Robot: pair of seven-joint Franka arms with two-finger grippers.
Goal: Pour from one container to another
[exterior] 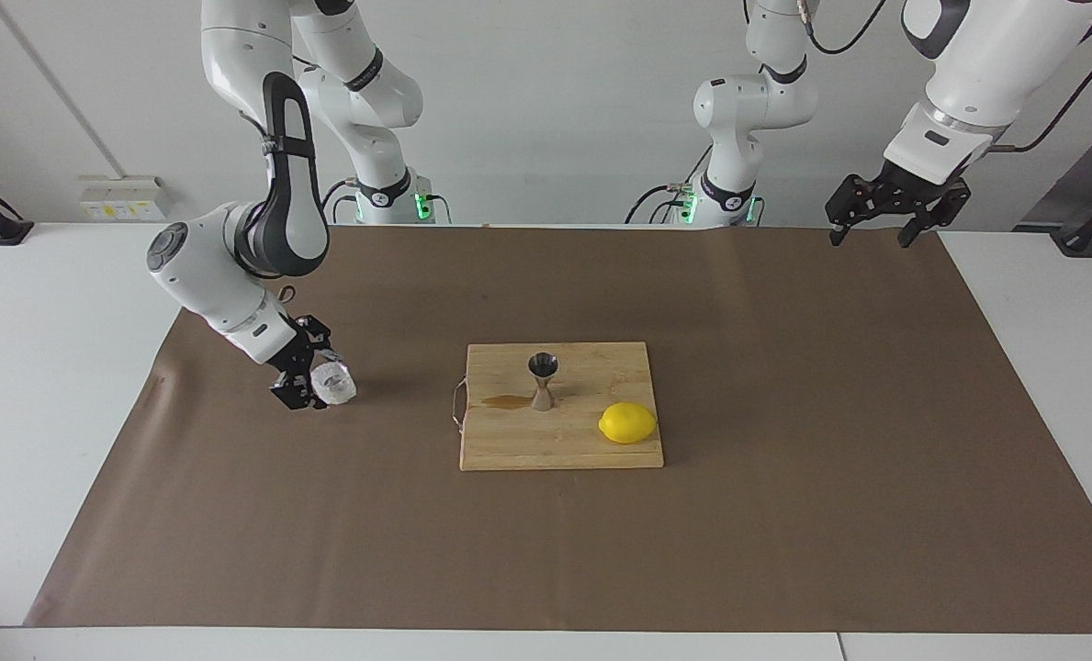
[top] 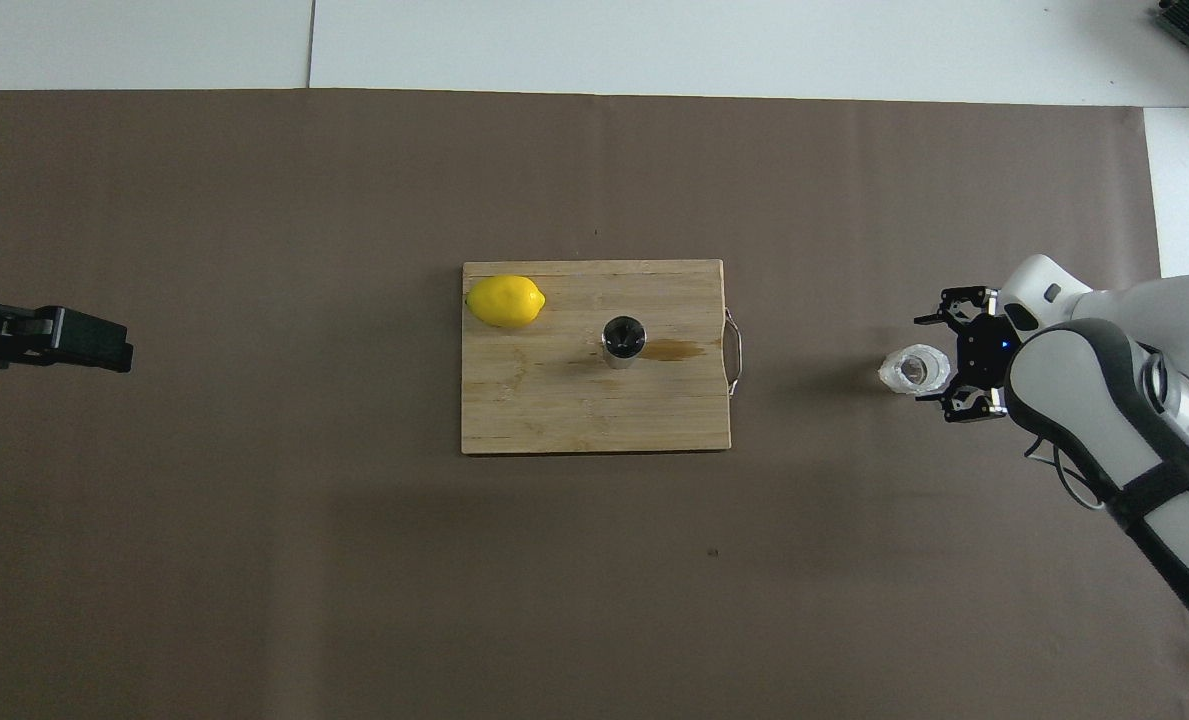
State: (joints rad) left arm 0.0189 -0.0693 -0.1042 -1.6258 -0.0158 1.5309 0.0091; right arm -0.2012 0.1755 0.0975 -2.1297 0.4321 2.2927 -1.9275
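the pour looks done: the faceted glass cup (exterior: 333,383) stands on the brown paper toward the right arm's end, well apart from the steel jigger (exterior: 543,379) on the cutting board (exterior: 518,441) with a brownish spill beside it; right gripper (top: 939,356) spread open around the cup; left gripper (exterior: 885,213) waits raised, open; only withdrawal seems left
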